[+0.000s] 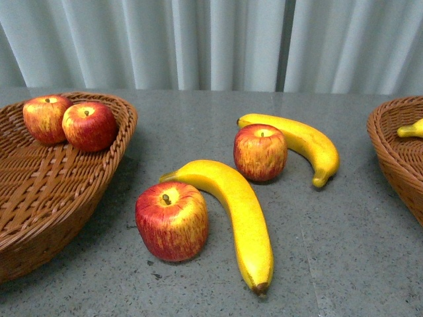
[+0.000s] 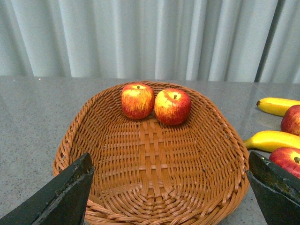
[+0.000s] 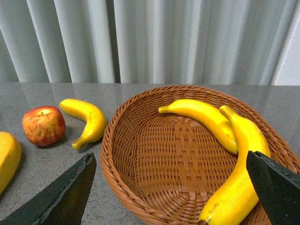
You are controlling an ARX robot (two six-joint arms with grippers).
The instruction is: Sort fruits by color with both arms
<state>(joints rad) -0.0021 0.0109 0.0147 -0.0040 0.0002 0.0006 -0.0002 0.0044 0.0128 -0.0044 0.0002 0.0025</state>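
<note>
We find our left gripper (image 2: 168,158) spread wide before the woven wicker left basket (image 2: 93,122), where two glossy red-and-yellow apples (image 2: 138,101) sit side by side at its far wall. Our right gripper (image 3: 169,157) gapes equally wide at the right basket (image 3: 122,154), which holds two smooth curved bananas (image 3: 206,119). Between the baskets, on the speckled grey table (image 1: 344,251), a near apple (image 1: 172,221) lies just beside a long banana (image 1: 241,218), and a far apple (image 1: 260,152) beside a second banana (image 1: 304,142).
</note>
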